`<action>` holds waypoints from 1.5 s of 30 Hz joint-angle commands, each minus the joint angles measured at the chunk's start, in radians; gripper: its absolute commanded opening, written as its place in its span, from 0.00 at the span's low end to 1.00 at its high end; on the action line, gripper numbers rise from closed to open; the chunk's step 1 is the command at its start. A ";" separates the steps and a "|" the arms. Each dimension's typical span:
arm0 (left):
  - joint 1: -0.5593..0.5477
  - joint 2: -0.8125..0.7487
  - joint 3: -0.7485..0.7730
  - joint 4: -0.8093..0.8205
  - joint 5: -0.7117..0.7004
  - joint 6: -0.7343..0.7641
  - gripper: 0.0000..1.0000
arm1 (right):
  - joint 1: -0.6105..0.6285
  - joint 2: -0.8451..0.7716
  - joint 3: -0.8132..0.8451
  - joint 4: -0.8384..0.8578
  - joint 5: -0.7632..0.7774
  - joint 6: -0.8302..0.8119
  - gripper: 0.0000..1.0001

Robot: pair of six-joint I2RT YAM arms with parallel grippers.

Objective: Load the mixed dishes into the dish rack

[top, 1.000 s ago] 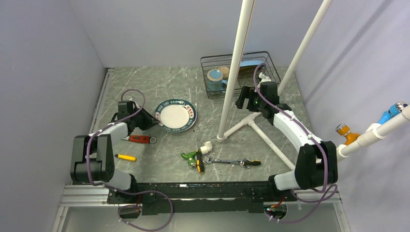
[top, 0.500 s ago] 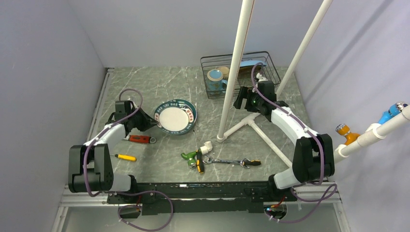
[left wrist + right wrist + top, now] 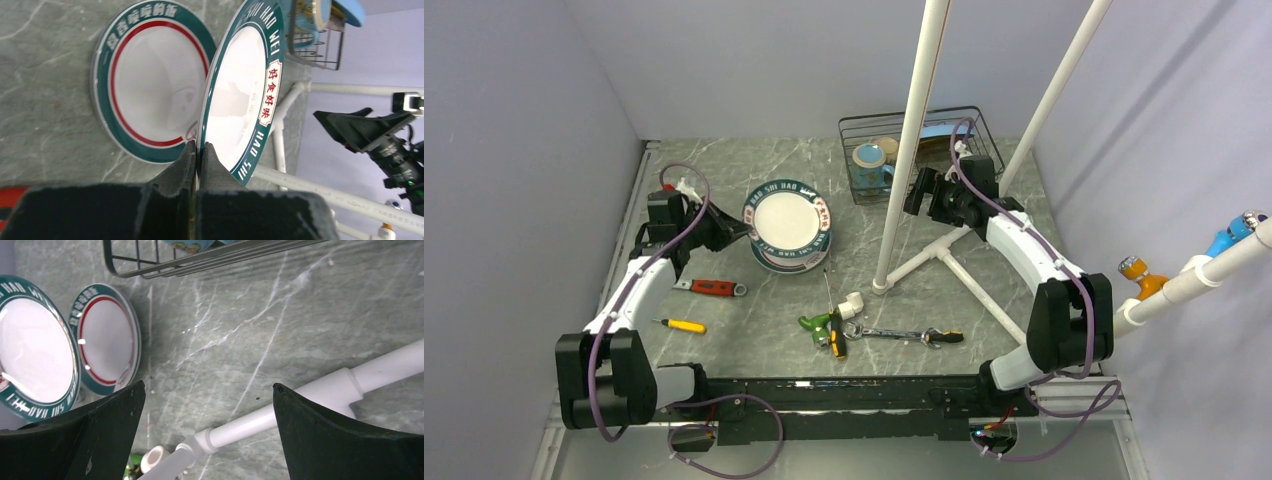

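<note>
My left gripper (image 3: 736, 230) is shut on the rim of a white plate with a dark green patterned rim (image 3: 789, 215) and holds it tilted above the table; the pinch shows in the left wrist view (image 3: 200, 148) on the plate (image 3: 245, 85). A second green-rimmed plate with a red ring (image 3: 150, 85) lies flat below it. The black wire dish rack (image 3: 976, 125) at the back holds the teal mug (image 3: 871, 165), a whitish bowl (image 3: 885, 146) and a light-blue plate (image 3: 939, 130). My right gripper (image 3: 921, 195) is open and empty in front of the rack (image 3: 207, 390). I cannot make out the dark yellow-centred plate.
A white pipe frame stands between the plates and the rack, with an upright (image 3: 909, 150) and floor bars (image 3: 969, 285). A red-handled wrench (image 3: 711, 288), a yellow screwdriver (image 3: 684, 326), green and yellow tools (image 3: 827, 327), a pipe fitting (image 3: 852, 303) and a wrench (image 3: 904, 335) lie near the front.
My left gripper has lifted the green-rimmed plate off the table and tilted it, uncovering the plate beneath. My right gripper has moved a little left and farther back.
</note>
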 commanded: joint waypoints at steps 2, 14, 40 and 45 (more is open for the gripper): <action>-0.016 0.000 0.064 0.204 0.143 -0.092 0.00 | -0.041 0.001 0.038 0.031 -0.182 0.077 1.00; -0.215 0.168 0.279 0.240 0.200 -0.002 0.00 | -0.069 -0.006 0.021 0.256 -0.590 0.144 1.00; -0.400 0.452 0.637 -0.015 0.308 0.168 0.00 | -0.035 0.058 0.005 0.365 -0.676 0.192 0.04; -0.391 0.431 0.651 -0.116 0.269 0.244 0.21 | -0.034 0.051 0.063 0.248 -0.569 0.102 0.00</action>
